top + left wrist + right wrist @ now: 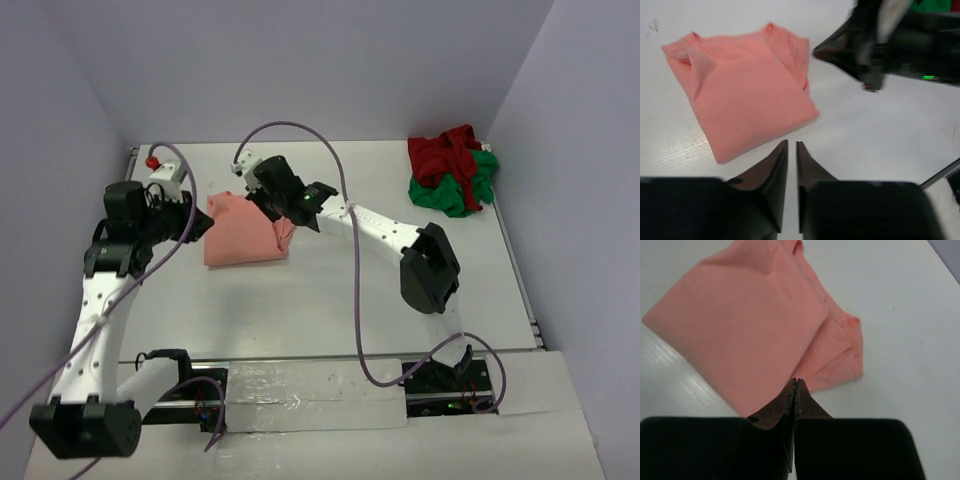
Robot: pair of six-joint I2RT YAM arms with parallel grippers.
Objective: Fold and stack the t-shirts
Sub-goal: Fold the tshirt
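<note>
- From above: the salmon-pink t-shirt (245, 240) lies folded on the worktop (330, 300). The left fingers (200, 226) sit just left of it, and the right fingers (265, 205) are at its far right corner. The dark red t-shirt (445, 155) and bright green t-shirt (460, 190) lie heaped well to its right.
- Left wrist: the left fingers (775, 165) are almost together, with a thin gap, and hold nothing.
- Right wrist: the right fingers (777, 407) are pressed together over the pink shirt's edge, with no cloth between them. I think both are already high enough that the fold is not dragged.
</note>
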